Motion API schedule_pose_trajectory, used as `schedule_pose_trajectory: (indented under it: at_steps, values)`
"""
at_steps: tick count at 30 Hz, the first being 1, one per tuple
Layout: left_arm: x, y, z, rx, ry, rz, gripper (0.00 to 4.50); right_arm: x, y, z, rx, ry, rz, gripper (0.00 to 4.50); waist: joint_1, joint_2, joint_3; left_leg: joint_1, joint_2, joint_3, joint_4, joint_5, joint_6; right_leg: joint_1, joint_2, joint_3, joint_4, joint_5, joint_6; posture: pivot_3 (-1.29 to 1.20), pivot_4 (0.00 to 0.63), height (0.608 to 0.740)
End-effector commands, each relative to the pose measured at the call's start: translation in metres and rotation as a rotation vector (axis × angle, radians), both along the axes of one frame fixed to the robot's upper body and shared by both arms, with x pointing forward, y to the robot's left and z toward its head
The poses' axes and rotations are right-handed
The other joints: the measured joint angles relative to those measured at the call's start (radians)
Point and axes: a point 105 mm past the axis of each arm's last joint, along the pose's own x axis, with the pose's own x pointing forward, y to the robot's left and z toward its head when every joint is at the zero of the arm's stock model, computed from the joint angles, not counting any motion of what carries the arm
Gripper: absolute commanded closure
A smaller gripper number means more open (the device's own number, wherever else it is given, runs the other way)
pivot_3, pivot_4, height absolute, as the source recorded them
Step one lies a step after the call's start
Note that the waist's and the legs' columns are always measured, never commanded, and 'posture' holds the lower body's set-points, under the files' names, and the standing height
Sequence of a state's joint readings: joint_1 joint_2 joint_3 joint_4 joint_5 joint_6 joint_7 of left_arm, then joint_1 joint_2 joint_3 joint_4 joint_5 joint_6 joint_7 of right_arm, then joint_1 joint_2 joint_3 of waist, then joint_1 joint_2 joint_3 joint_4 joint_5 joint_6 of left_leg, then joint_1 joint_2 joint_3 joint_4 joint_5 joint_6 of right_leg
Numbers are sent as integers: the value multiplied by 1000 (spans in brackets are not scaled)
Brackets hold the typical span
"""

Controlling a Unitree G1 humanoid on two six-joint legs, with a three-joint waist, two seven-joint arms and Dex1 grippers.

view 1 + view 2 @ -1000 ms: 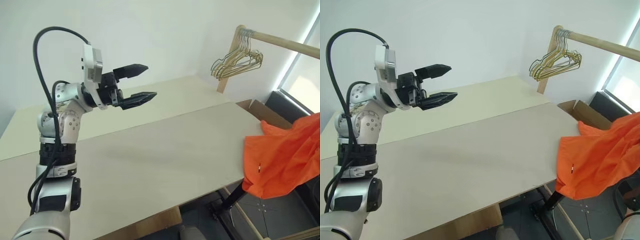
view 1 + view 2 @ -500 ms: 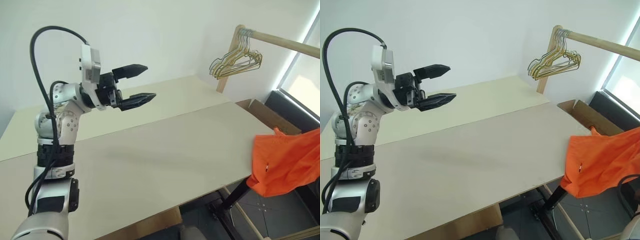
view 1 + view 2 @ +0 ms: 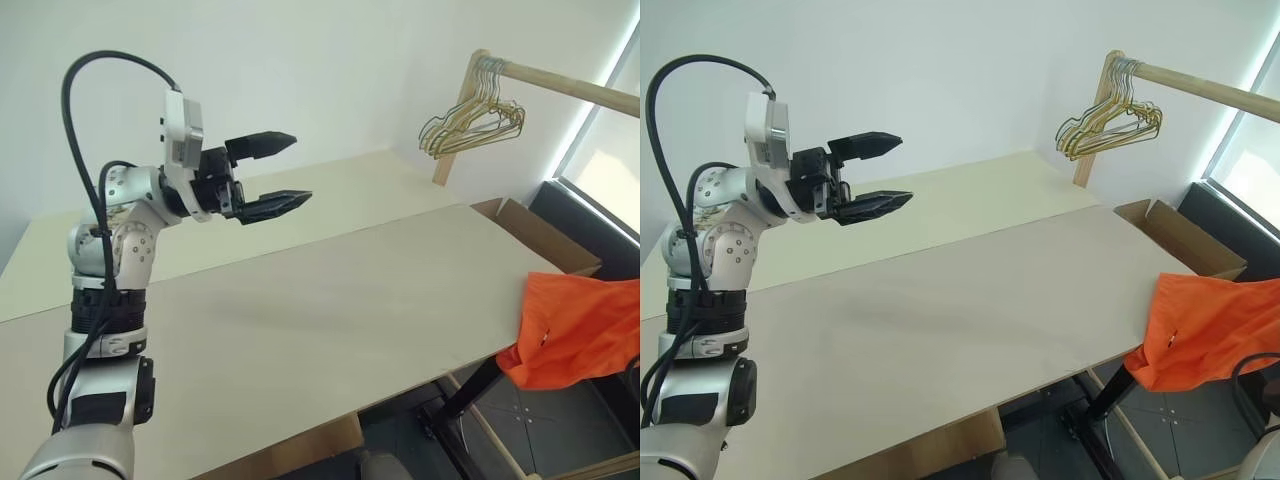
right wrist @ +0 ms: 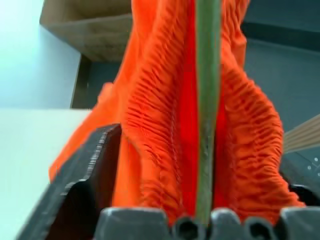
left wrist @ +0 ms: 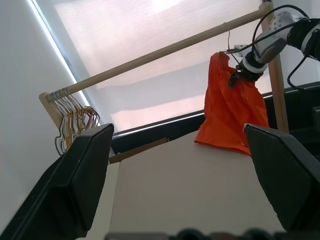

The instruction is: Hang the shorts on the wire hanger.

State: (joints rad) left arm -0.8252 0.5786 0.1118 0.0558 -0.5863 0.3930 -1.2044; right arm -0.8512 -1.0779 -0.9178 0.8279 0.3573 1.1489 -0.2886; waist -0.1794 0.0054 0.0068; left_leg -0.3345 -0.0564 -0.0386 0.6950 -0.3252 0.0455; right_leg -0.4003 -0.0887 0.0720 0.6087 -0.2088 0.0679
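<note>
Left gripper [image 3: 283, 172] raised well above the pale surface [image 3: 330, 300], pointing across toward the robot's right. Jaws spread wide, nothing between them, black fingers [image 3: 262, 144] clear of everything.

Shorts [image 3: 580, 325] off the right-hand end of the surface, hanging in the air just past its corner, lower folds dropping below the level of the edge. Bright orange, bunched, small white tag [image 3: 543, 338] facing the camera. Not resting on the surface as far as can be told.

From the left wrist view: shorts draped on the wire hanger [image 5: 229, 47], thin hook caught over the wooden rod [image 5: 165, 50], fabric falling in a loose, uneven drape beneath. Right gripper [image 5: 234, 80] up against the upper part of the shorts, near the hanger's neck.

From the right wrist view: jaws parted wide, one finger at each side, gathered elastic waistband filling the gap, the thin greyish wire running straight down the middle of the folds. Orange fabric touching the inner face of one finger; no pinch visible.

Bunch of gold wire hangers [image 3: 475, 120] clustered at the far end of the rod, close to its upright post, well apart from the shorts. Open cardboard box [image 3: 530, 225] beyond the far right corner of the surface.
</note>
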Motion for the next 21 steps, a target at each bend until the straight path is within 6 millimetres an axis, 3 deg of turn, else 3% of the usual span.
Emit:
schedule_pose_trajectory:
  at_steps: [1,8,14,19,21]
  values:
    - [-3,1,12,1,-51,-1,0,-4,-10,20,-112,-44,-56,34,0,0,0,0,0,0,0,0,0,0,0,0,0,0,0,-177,0,740]
    - [-3,0,11,3,-50,-5,0,-16,-17,57,-434,-25,-205,34,-2,2,-1,1,0,1,0,0,0,0,0,2,1,0,0,-182,0,740]
    - [-4,0,11,6,-47,-10,0,-14,1,98,-754,-80,-241,34,-2,2,-1,1,0,1,0,0,0,-1,0,3,2,0,1,-189,0,740]
    - [-4,0,11,6,-47,-10,0,-12,31,134,-1025,-174,-246,34,-2,2,-1,2,0,1,0,0,0,-1,-1,3,2,0,1,-186,0,740]
    - [-3,1,10,11,-40,3,0,-14,62,164,-1215,-298,-237,34,-2,3,-1,3,0,1,0,0,0,-2,-1,3,2,0,1,-177,0,740]
